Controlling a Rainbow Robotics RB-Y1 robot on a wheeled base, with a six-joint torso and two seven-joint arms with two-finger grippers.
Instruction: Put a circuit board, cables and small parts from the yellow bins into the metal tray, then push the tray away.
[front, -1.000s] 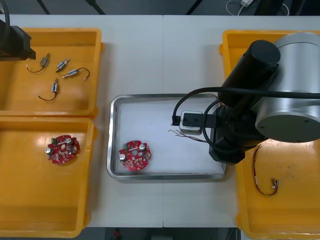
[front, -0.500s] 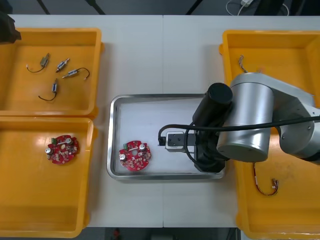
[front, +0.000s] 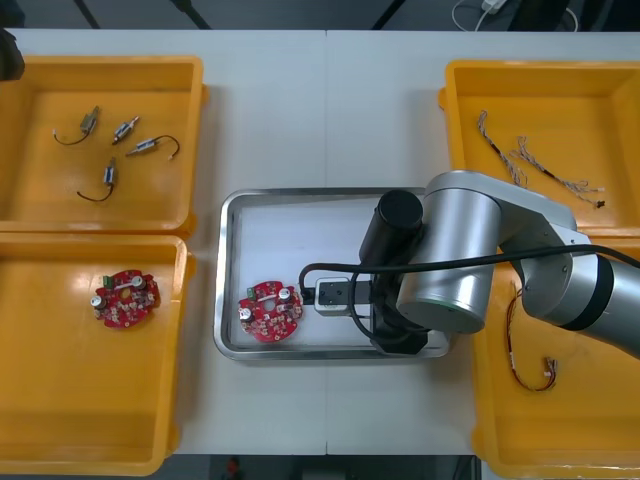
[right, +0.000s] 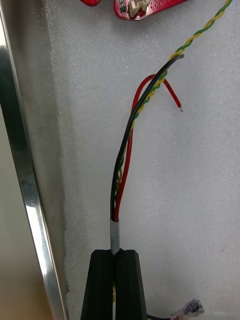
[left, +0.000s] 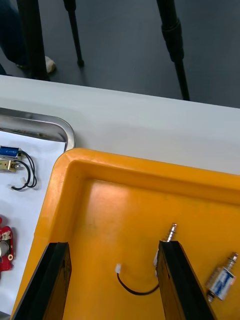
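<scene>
My right arm (front: 450, 260) reaches over the metal tray (front: 300, 196), its wrist just right of a round red circuit board (front: 268, 310) lying on the tray's white inside. My right gripper (right: 116, 252) is shut on a bundle of cables (right: 122, 165): black, red and twisted yellow-green strands in a grey sleeve. The strands lie on the tray floor and run from the fingertips toward the board (right: 140, 6), beside the tray rim (right: 25, 175). My left gripper (left: 114, 244) stands open above the far left bin (left: 125, 210), over small metal parts (left: 222, 280).
Several small metal parts (front: 110, 150) lie in the far left bin (front: 30, 200). A second red board (front: 125, 298) is in the near left bin. Thin cables (front: 530, 160) are in the far right bin, a red cable (front: 520, 350) in the near right one. A small part (left: 10, 160) lies in the tray.
My right arm has swung left and nearer across the tray with the cables, uncovering the far right bin. The left arm has drawn out of the far left corner.
</scene>
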